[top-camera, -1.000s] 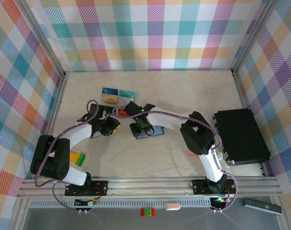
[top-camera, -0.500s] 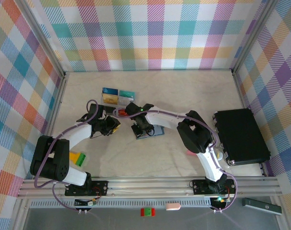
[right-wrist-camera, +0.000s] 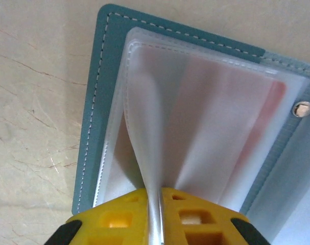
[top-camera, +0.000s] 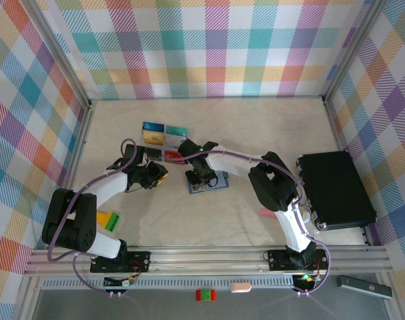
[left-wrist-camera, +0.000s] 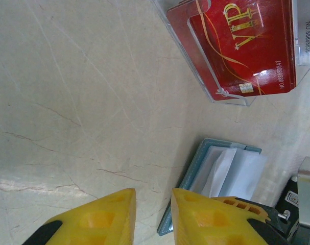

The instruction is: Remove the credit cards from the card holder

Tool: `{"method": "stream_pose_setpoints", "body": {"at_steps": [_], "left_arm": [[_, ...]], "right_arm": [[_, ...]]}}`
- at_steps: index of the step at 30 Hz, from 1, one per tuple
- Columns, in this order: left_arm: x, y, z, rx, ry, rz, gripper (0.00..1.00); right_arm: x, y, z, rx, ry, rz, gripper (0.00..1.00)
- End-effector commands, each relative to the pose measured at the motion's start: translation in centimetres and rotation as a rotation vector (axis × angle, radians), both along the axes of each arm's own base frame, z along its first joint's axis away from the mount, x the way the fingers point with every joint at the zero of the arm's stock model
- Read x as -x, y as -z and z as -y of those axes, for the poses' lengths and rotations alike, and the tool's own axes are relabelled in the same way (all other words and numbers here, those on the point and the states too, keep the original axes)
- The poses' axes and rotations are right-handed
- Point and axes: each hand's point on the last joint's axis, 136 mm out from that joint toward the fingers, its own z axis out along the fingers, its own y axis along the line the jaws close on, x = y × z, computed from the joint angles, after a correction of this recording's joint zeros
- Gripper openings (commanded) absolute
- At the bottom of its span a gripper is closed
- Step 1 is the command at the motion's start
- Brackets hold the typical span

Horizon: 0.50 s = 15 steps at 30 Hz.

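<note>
Your pale surface (top-camera: 269, 133) sits inside bright checked walls (top-camera: 209, 47). Your right end effector (right-wrist-camera: 156, 217) pinches a clear sleeve (right-wrist-camera: 206, 127) of the card holder (right-wrist-camera: 91, 127). Your left end effector (left-wrist-camera: 153, 214) is slightly open and empty.

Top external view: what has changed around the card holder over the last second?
The right pincer shifted slightly rightward over the card holder and closed, pinching one clear sleeve. The left pincer stayed where it was, jaws slightly apart and holding nothing. The credit cards laid out on the table have not moved.
</note>
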Motion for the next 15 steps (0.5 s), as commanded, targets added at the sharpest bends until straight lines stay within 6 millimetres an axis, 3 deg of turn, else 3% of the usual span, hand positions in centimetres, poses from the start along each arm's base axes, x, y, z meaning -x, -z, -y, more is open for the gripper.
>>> {"method": "stream_pose_setpoints", "body": {"at_steps": [1, 10, 15], "left_arm": [[0.5, -0.4, 0.0, 0.016, 0.011, -0.009, 0.25], [0.6, -0.4, 0.0, 0.016, 0.015, -0.009, 0.25], [0.6, -0.3, 0.0, 0.013, 0.015, -0.012, 0.25]], "right_arm": [[-0.3, -1.0, 0.3, -0.005, 0.036, 0.039, 0.13], [-2.2, -2.6, 3.1, 0.039, 0.170, 0.162, 0.12], [-3.0, -3.2, 5.4, 0.049, 0.278, 0.204, 0.19]]}}
